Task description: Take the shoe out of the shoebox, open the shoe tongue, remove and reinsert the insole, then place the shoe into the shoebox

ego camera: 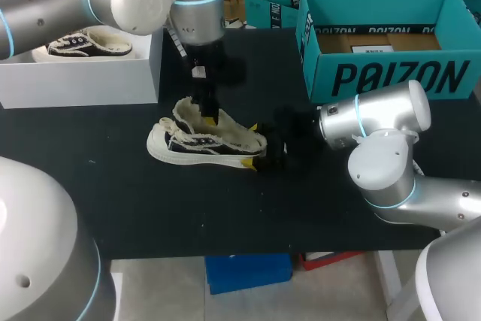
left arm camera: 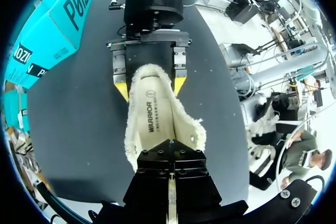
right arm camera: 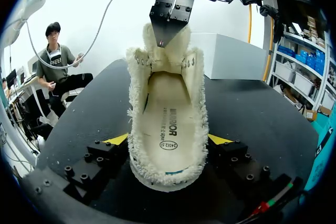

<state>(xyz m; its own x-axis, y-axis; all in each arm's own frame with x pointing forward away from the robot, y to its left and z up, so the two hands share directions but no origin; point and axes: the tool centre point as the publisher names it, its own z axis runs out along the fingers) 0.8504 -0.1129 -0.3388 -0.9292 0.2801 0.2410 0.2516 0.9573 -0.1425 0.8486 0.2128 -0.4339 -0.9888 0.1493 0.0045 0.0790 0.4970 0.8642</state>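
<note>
shoe (ego camera: pixel 203 144) on the table (ego camera: pixel 113 193), one of my grippers at the heel, the other at the tongue.
head view: the shoe lies on its sole at centre frame, toe toward the left edge, heel toward the right. my right gripper (right arm camera: pixel 168 139) comes in level from the right and grasps the heel, one yellow-tipped finger pressed to each side. my left gripper (ego camera: pixel 204 107) hangs straight down from the upper left, fingers clenched on the top edge of the tongue (right arm camera: pixel 177 45); a yellow tip is visible. right wrist view: mouth of the shoe gaping, cream insole (right arm camera: pixel 167 114) lying flat inside. teal shoebox (ego camera: pixel 391 80) stands open at upper right, well apart from the shoe. a white box (ego camera: pixel 75 80) at upper left holds a second shoe (ego camera: pixel 90 44).
</note>
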